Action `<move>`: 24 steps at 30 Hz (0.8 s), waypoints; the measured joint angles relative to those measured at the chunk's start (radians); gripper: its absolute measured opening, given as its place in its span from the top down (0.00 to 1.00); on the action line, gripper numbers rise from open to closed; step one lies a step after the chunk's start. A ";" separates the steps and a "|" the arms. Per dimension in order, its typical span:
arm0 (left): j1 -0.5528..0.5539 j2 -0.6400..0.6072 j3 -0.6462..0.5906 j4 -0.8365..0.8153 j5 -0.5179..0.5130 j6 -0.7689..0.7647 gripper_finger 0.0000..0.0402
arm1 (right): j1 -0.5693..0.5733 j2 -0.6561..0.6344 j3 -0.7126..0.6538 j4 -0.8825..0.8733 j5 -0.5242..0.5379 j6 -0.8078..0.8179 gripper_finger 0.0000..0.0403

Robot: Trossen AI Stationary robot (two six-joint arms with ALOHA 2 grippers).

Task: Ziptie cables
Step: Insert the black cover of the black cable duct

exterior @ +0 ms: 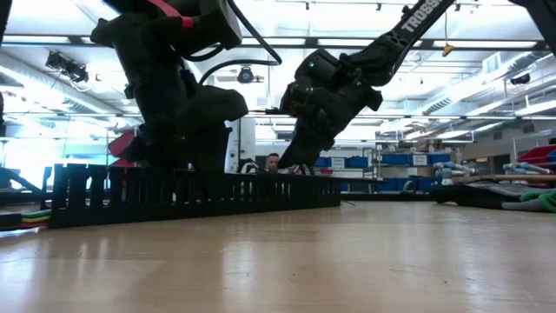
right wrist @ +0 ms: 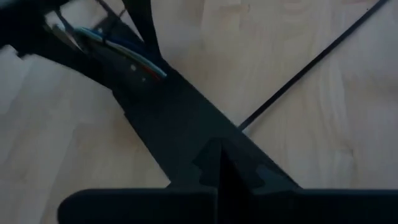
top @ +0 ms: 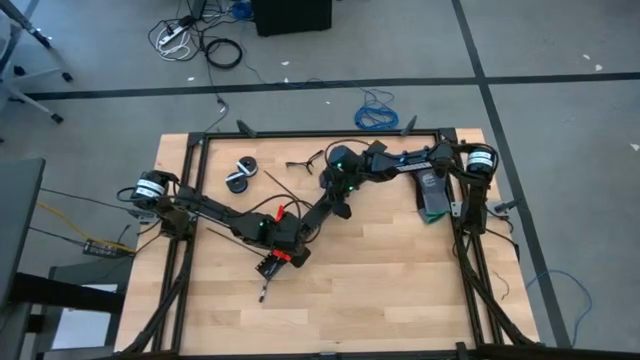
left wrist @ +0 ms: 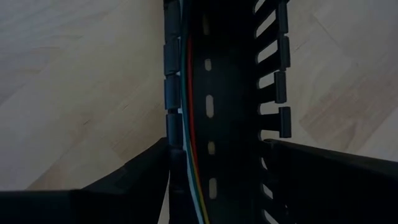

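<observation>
L hand [top: 278, 247] sits over the lower-left end of the duct [top: 312, 222], a long black slotted channel lying diagonally mid-bench [top: 380, 290]. Its fingers [left wrist: 134, 177] stand apart, one on each side of the duct, straddling the walls; can't tell whether they press on them. Wires [left wrist: 191, 143] run inside the duct along one wall: red, green and pale strands seen in the L wrist view.

R hand [top: 338, 200] is at the duct's upper-right end, fingers [right wrist: 217, 168] closed together, tips down on or just above the flat black strip there; nothing visibly gripped. In the R wrist view, wire ends (blue, pale, red) show near the duct's far part, and one ziptie [right wrist: 311, 68] lies straight on the bench beside the duct, slanting away from it.

Low view: duct is side-on, a toothed wall across the bench, both arms coming down behind it.

Two black rolls [top: 240, 175] lie up-left of the duct. A green-black object [top: 434, 200] lies right of the duct near the R arm base
</observation>
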 joint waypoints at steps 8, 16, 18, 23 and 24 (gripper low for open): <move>0.000 0.001 0.000 0.000 -0.004 -0.002 0.39 | -0.039 -0.067 0.002 -0.062 -0.028 -0.025 1.00; 0.000 0.001 -0.002 0.005 -0.013 -0.002 0.39 | -0.049 -0.062 0.004 -0.235 0.059 -0.131 1.00; 0.000 0.001 -0.002 0.006 -0.015 -0.001 0.39 | -0.049 -0.062 0.004 -0.236 0.061 -0.135 1.00; 0.001 0.002 -0.003 0.012 -0.020 0.001 0.39 | -0.039 -0.062 0.004 -0.235 0.069 -0.132 1.00; 0.004 0.001 -0.003 0.016 -0.021 0.002 0.39 | -0.032 -0.056 0.005 -0.231 0.074 -0.128 1.00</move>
